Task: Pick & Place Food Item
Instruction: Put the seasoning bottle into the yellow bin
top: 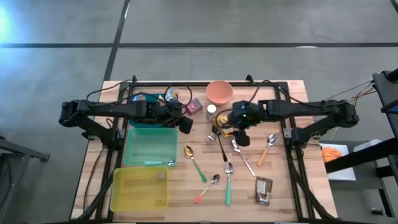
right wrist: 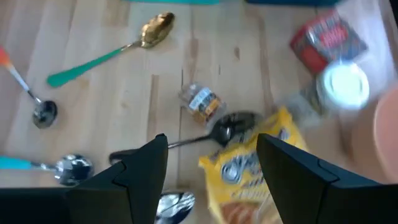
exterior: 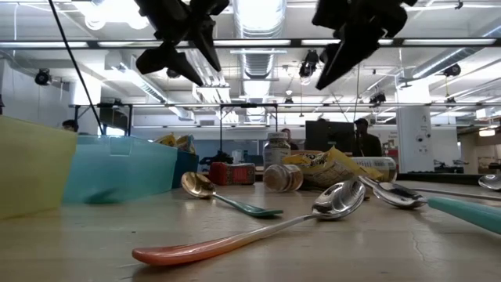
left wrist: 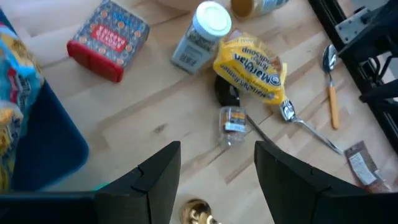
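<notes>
Two released tools, right tool (right wrist: pixel 211 171) above yellow soup packet (right wrist: pixel 252 168), left tool (left wrist: pixel 217 177) beside

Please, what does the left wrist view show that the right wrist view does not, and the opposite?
Only the left wrist view shows the orange-handled spoon and the brown snack wrapper. Only the right wrist view shows the gold spoon's green handle and the silver spoon with the orange handle. Both share the yellow Maruchan noodle packet, the red box, the white-lidded jar and the small clear bottle lying on its side.
</notes>
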{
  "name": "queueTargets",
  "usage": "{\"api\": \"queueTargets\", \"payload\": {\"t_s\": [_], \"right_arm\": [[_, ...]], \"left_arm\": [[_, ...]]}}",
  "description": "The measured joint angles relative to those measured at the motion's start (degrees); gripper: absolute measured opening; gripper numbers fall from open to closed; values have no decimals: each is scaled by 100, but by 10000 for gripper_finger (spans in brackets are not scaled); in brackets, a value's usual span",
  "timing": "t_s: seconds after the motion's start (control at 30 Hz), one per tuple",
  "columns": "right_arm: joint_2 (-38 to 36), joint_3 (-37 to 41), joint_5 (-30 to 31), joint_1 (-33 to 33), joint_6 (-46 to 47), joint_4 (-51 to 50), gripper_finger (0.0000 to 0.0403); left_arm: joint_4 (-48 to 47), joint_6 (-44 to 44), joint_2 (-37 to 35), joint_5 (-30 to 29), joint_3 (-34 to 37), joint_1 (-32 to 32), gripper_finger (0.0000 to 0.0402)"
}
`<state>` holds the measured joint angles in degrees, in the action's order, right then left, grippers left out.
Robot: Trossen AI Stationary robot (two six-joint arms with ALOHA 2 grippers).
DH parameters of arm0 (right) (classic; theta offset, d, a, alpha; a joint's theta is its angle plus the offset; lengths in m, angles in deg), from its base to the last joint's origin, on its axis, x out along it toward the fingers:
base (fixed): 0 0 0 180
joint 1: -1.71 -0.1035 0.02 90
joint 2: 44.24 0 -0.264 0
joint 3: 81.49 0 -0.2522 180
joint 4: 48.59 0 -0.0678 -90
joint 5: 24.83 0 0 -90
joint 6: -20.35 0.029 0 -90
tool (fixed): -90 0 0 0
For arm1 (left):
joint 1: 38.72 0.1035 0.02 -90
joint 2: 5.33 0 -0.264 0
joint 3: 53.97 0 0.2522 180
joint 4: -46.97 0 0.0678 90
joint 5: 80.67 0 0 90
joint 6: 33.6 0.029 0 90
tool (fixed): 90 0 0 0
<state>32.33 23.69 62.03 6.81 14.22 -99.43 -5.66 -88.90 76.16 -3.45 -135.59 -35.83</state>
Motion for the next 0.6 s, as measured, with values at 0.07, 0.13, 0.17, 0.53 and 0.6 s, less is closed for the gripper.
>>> {"api": "queueTargets", "payload": {"t_s": [0.07,0.13,0.17,0.53,0.6], "right_arm": [[212,-169,-2,0,-510,-72,241],[460,-378,-20,2,-1038,-195,241],[586,-472,-25,2,-1285,-277,241],[1904,-1130,-39,-9,-2380,-621,241],[2093,-1251,-40,-9,-2529,-543,241]], "left_arm": [[-56,-27,0,121,0,-13,214],[-185,-24,0,284,0,-17,214],[-289,-22,-1,386,0,-17,214],[-1297,255,-173,577,4,-134,214],[-1338,391,-224,581,4,-156,214]]}}
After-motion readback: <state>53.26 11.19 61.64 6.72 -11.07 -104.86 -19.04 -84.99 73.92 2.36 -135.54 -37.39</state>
